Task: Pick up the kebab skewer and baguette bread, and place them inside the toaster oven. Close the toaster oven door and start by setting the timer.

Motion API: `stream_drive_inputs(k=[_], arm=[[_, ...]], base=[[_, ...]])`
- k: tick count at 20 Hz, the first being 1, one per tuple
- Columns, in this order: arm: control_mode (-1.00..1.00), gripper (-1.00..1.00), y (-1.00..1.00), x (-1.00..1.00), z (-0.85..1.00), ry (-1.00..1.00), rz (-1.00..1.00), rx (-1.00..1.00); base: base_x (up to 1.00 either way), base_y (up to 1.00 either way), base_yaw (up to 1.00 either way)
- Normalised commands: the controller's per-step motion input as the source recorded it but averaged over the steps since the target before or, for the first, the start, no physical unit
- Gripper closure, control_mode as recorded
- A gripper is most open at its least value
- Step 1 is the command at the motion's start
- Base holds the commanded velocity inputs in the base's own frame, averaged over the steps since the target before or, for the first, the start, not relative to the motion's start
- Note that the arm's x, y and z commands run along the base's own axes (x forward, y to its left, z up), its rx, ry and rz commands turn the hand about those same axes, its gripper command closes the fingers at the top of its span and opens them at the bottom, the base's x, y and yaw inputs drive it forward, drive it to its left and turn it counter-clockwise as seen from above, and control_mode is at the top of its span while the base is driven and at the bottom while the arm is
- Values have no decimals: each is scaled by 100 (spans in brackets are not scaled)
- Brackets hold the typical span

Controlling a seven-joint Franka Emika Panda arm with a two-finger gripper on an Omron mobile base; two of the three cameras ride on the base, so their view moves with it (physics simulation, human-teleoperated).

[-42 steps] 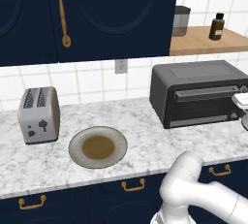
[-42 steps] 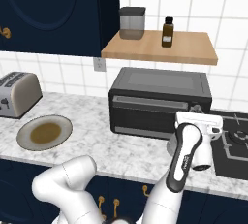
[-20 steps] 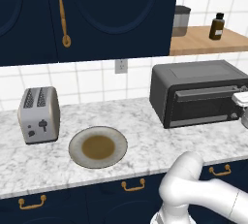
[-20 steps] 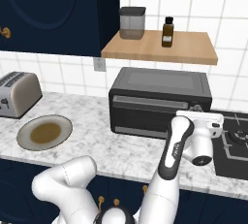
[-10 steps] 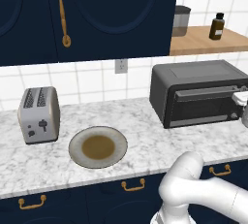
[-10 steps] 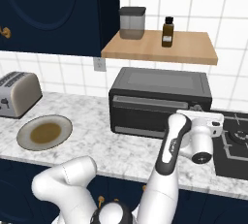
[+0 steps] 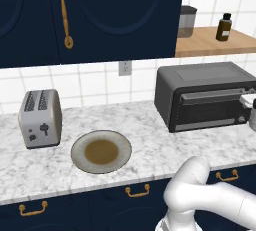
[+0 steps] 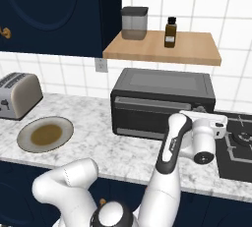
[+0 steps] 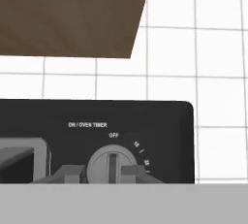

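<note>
Left base view: the toaster oven point(image 7: 207, 95) sits on the counter point(image 7: 150, 140) with the toaster oven door point(image 7: 210, 106) shut; the plate point(image 7: 101, 151) lies bare, so kebab skewer and baguette bread are judged inside.

Right base view: the arm reaches to the oven's right edge.

Hand view: the end effector point(image 9: 109, 173) is open at the timer knob point(image 9: 112, 164), whose pointer reads off; setting the timer remains.

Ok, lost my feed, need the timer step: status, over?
Gripper open at the timer knob, pointer at OFF. Toaster oven door shut. Plate bare, skewer and baguette not visible. Nothing blocking the knob.
</note>
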Motion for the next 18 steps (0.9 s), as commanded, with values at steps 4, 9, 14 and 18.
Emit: stream_drive_inputs(k=[4,9,14,18], arm=[[-100,100,-43,1,0,0,0,37],[-100,100,-25,3,0,-5,0,45],[-100,100,-18,15,0,-14,-2,50],[-100,100,-19,42,1,-11,-2,44]], base=[[0,0,0],[0,0,0],[0,0,0],[0,0,0]])
